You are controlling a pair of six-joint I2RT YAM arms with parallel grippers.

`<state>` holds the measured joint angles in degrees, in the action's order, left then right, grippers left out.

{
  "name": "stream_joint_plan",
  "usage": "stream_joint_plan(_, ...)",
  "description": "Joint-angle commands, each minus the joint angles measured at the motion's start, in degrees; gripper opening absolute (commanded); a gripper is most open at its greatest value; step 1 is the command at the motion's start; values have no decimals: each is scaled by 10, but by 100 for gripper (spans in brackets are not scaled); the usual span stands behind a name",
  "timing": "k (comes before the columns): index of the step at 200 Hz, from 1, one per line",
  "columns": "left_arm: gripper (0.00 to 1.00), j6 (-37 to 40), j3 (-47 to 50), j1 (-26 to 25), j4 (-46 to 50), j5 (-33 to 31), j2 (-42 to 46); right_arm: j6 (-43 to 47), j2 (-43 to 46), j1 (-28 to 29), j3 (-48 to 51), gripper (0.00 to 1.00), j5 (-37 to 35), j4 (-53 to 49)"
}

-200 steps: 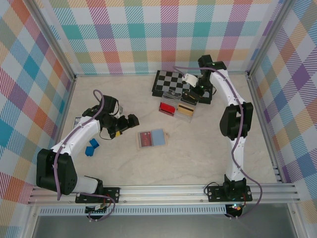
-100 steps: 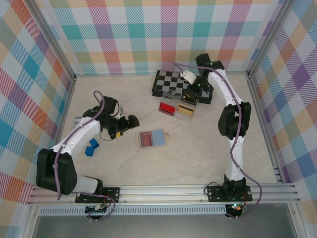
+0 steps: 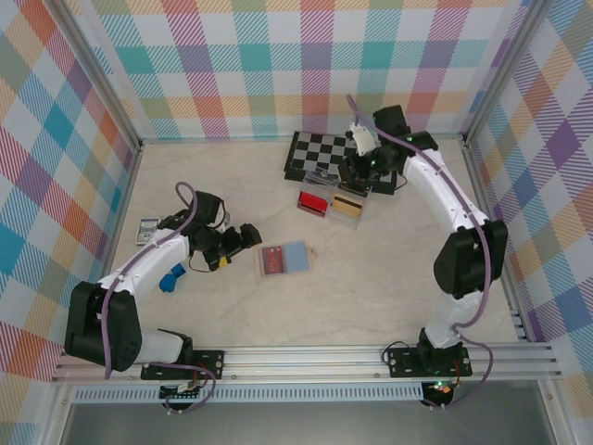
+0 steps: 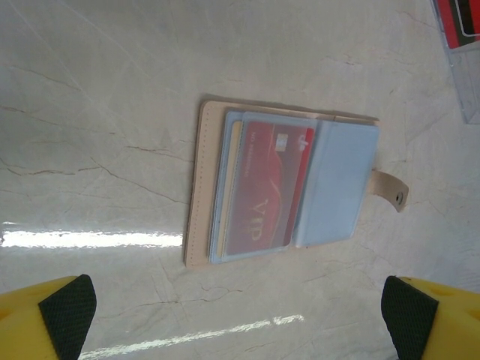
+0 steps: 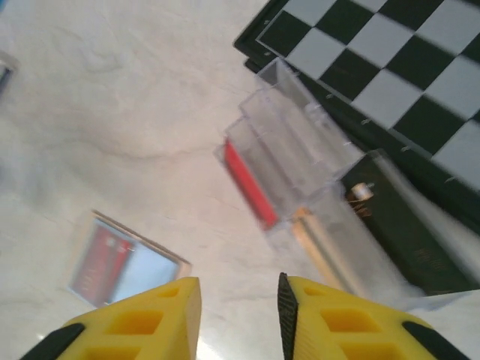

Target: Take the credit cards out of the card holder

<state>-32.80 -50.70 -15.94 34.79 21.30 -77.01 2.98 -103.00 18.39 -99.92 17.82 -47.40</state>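
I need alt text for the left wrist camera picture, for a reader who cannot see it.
An open card holder lies flat on the pale table, a red credit card showing in its clear pocket beside a light blue panel. The left gripper is open, its yellow fingertips at the picture's lower corners.

The tray [image 3: 330, 197] lies between the card holder [image 3: 284, 260] and the chessboard [image 3: 315, 148].

— What encloses the workspace?
— Checked walls [image 3: 278, 65] in pastel teal, orange, purple and pink stand on three sides, joined by metal corner posts [image 3: 100, 74].
— And below?
— A pale, marble-veined tabletop [image 3: 371, 269], with a ribbed aluminium rail [image 3: 306, 357] along its near edge. Light leaves bright streaks [image 4: 90, 238] on the surface.
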Motion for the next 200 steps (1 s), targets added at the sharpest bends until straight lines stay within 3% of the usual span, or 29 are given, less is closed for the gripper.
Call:
stream_joint_plan(1, 100, -23, 14, -9, -28, -11, -2, -168, 43, 28, 87, 37, -6, 80)
stream_joint_plan(46, 100, -32, 32, -7, -49, -43, -9, -242, 109, 128, 223, 49, -71, 124)
stream_joint_plan(110, 100, -46, 52, 45, -40, -71, 30, -298, 15, 298, 197, 60, -167, 115)
stream_joint_plan(200, 100, -47, 70, 71, -37, -70, 52, -304, -141, 337, 93, 59, -195, 64)
